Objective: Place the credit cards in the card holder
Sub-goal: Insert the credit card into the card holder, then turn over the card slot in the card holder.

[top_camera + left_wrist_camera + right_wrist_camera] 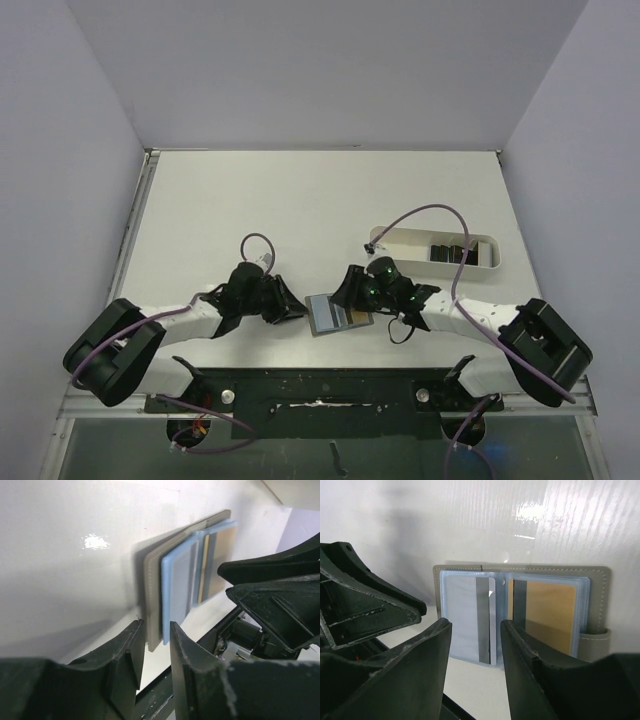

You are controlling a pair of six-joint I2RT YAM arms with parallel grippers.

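Note:
The card holder (pixel 333 316) lies open near the table's front edge, olive outside, light blue inside. In the right wrist view its left pocket holds a grey card (pixel 462 615) and its right pocket a gold card (pixel 550 611), each with a dark stripe. My left gripper (pixel 296 312) is slightly open at the holder's left edge (pixel 152 605), which sits between its fingertips. My right gripper (pixel 352 292) is open and empty just over the holder's middle fold (pixel 499 610). Several dark credit cards (pixel 452 252) stand in the white tray (pixel 400 237).
The white oblong tray lies to the right of the holder, behind my right arm. A purple cable (pixel 430 215) arcs over it. My left gripper's body (pixel 365 605) shows close to the holder in the right wrist view. White walls enclose the table.

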